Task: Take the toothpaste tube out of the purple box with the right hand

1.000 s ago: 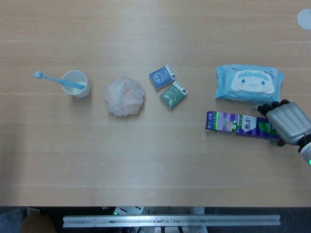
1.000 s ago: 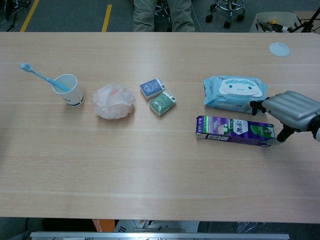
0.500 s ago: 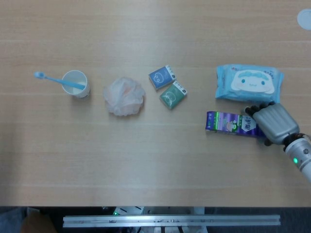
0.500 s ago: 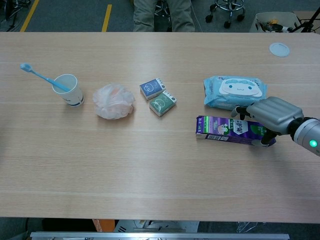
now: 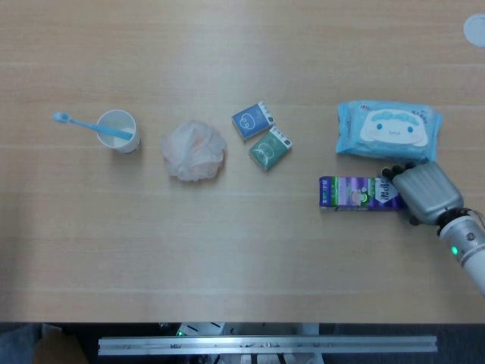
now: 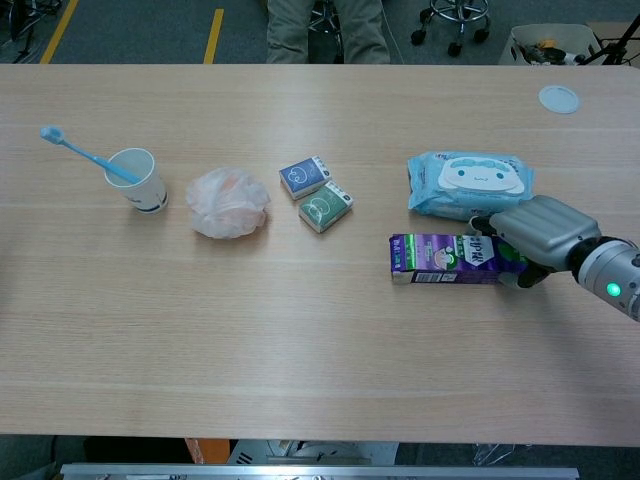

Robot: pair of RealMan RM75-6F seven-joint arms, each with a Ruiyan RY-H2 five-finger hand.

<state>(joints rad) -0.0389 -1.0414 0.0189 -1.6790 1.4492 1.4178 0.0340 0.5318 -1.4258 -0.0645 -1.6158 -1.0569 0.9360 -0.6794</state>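
Gripping the right end of the long purple cardboard toothpaste box (image 5: pixel 358 193) (image 6: pixel 446 259), the robot's grey right hand (image 5: pixel 427 193) (image 6: pixel 537 233) holds it flat, just below the light-blue wet-wipes pack (image 5: pixel 388 130) (image 6: pixel 469 183).

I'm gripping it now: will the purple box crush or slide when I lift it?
The purple box looks like thin carton, so it probably dents under a hard squeeze. It lies flat and long, unlikely to roll. The right hand covers only its right end, so the free left end may sag or swing.
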